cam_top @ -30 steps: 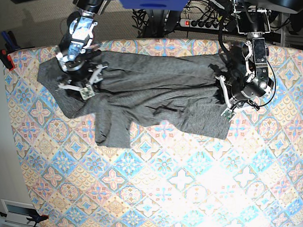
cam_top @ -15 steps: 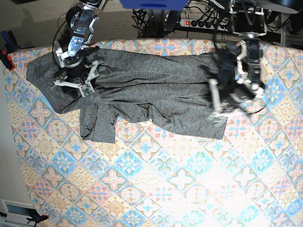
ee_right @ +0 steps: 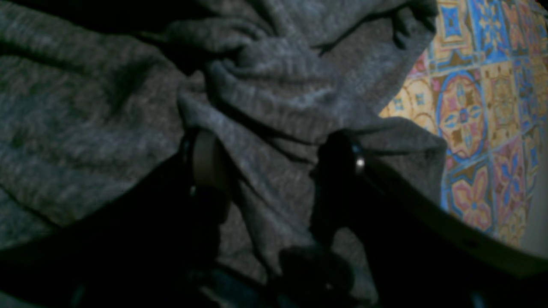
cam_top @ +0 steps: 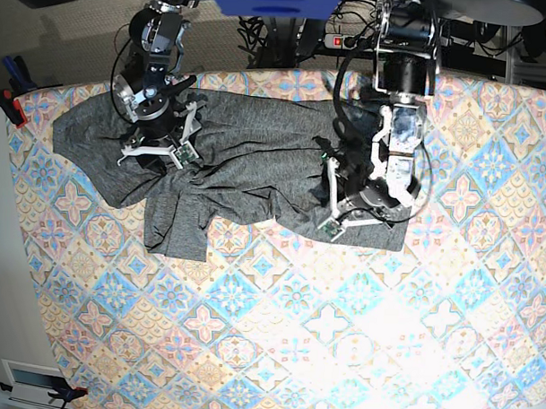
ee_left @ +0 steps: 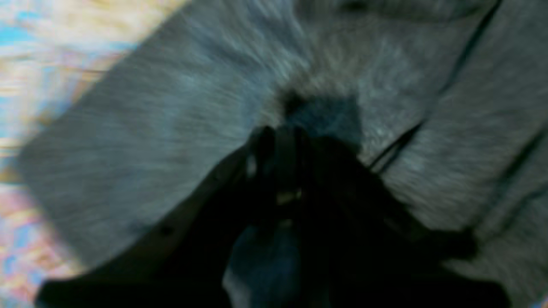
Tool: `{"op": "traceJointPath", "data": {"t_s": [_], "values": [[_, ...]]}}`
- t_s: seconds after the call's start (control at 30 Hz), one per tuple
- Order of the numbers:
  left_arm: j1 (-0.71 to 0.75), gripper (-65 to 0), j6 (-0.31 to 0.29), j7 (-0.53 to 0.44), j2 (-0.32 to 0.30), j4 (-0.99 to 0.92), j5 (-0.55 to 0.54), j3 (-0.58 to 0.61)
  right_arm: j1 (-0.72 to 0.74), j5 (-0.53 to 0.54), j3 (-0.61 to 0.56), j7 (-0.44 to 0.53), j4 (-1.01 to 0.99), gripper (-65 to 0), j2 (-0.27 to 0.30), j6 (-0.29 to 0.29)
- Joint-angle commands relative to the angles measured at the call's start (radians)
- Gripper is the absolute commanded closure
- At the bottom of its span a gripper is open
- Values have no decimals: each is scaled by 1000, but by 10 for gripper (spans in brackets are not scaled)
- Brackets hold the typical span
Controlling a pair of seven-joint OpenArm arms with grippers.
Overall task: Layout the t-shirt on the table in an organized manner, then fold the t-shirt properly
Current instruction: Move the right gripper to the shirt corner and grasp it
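Claw work at both ends of a dark-grey t-shirt (cam_top: 257, 159): in the base view the left claw (cam_top: 337, 216), at centre right of the frame, is above the garment's lower right portion, while the right claw (cam_top: 158, 147), at upper left, hovers above the bunched fabric near the shirt's left end. The left wrist view, heavily blurred, shows the left claw (ee_left: 280, 137) with its two dark fingers (ee_left: 261, 147) drawn together, their tips above the grey cloth near a dark shadow; whether fabric is actually pinched between them cannot be told through the blur. The right wrist view shows the right claw (ee_right: 274, 158) with its fingers (ee_right: 205, 162) standing well apart, a ridge of gathered cloth running down between them, with neither finger closed against it. The t-shirt (ee_right: 265, 85) lies spread in a wide, rumpled band across the upper part of the desk (cam_top: 340, 350), creased through its middle, with one flap hanging down toward the lower left of the garment and a straighter edge at its right end. A strip of the patterned desk cover (ee_left: 38, 51), in blue, peach and pink, shows along the left side of the left wrist frame, and bright floral tiles (ee_right: 479, 98) fill the right edge of the right wrist frame beside the shirt's folded edge. Cables and other gear lie beyond the desk's left edge at the left of the base view.
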Motion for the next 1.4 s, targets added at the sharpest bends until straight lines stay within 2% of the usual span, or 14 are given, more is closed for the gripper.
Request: {"op": "traceJointPath", "data": {"t_s": [0.0,0.13,0.3,0.9,0.97,1.13,1.2,1.37], "values": [[-12,-36,-2,8,0,-45,28,-1,-6,4,-11,20,24,-321,-1,-7],[-9,-36,0,-56,-3,-163,78,-18,-17,4,-11,20,85,-321,-1,-7],[2,-36,0,-64,-2,-166,131,-128,-20,4,-11,20,139,-320,-1,-5],[31,-36,0,-58,-7,-166,132,-133,-152,14,-161,27,262,-320,-3,18],[42,-36,0,-58,-7,-166,132,-133,-154,64,-157,29,263,-320,-3,18],[60,-36,0,-58,-8,-166,132,-133,-109,190,-88,21,257,-320,5,27],[67,-36,0,-58,-8,-166,132,-133,-48,252,-41,15,254,-320,7,55],[67,-36,0,-58,-8,-166,132,-133,130,347,141,-189,253,-320,7,55]]}}
